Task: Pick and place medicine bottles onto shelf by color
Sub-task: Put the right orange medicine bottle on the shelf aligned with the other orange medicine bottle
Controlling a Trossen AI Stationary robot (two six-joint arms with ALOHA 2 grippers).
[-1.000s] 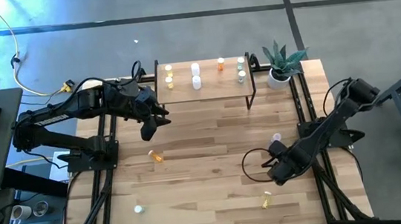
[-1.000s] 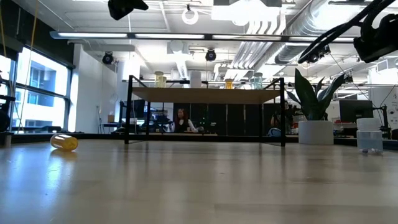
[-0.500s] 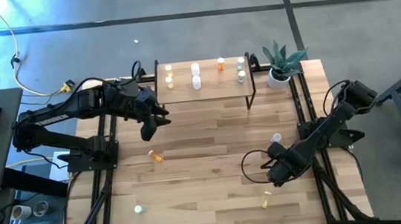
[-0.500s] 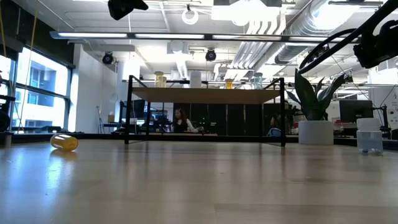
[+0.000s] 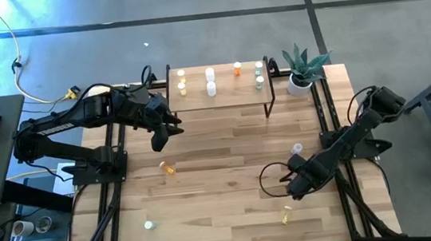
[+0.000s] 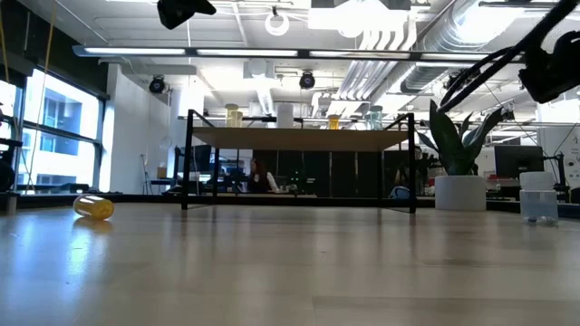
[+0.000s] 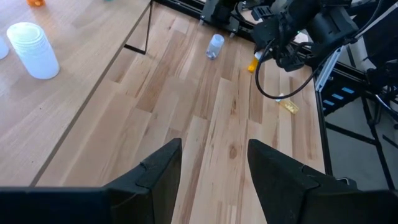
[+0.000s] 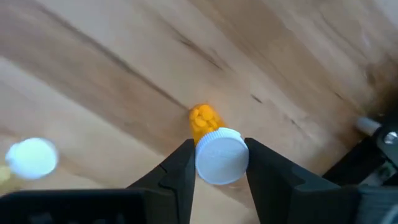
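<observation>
Both arms are dark, almost black, built of jointed segments; a thin black cable [image 5: 270, 180] makes a loop beside the right arm; each gripper has two flat, wide, matte dark fingers [image 7: 152, 177] with angular edges.

The table [image 5: 226, 143] centre is open between both arms; a fallen orange bottle [image 5: 169, 168] and clear bottle [image 5: 297, 150] flank it.

Bright overhead light, soft shadows (foreground blurred)

No text, label, brand or number can be read on anything in view
</observation>
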